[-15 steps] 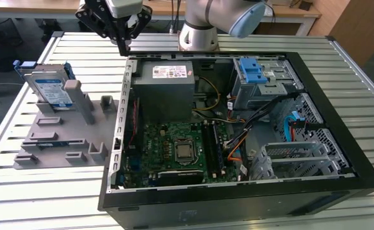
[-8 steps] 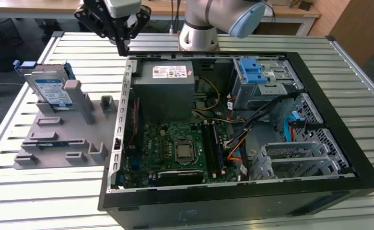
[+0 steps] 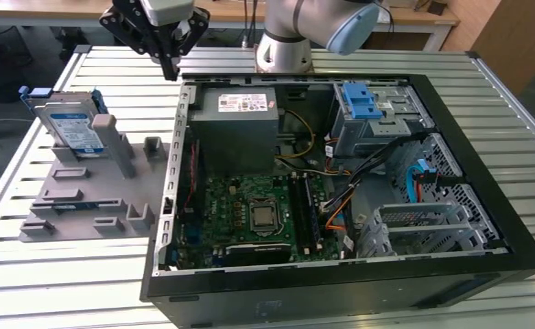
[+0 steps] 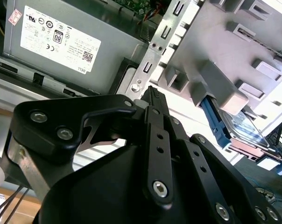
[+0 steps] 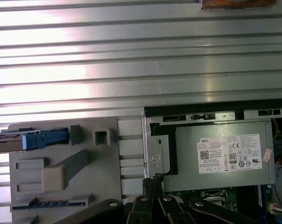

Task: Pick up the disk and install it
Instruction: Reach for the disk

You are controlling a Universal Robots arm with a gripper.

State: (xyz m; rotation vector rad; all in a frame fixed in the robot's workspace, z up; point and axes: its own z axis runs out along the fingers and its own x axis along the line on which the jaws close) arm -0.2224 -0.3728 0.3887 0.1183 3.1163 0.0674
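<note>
Bright, even light; glare whitens the slatted table (image 5: 85, 70) in the first wrist view.

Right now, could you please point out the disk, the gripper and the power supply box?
disk (image 3: 73, 131): exterior view, on its white-and-blue label.
gripper (image 3: 169, 68): exterior view, between its black fingertips.
power supply box (image 3: 235, 140): exterior view, grey face below the white sticker.

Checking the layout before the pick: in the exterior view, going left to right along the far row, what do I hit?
disk, standing in the grey rack → gripper → power-supply box → blue latch. The rack spans beneath the disk and past it, so it has no place in the order.
</note>
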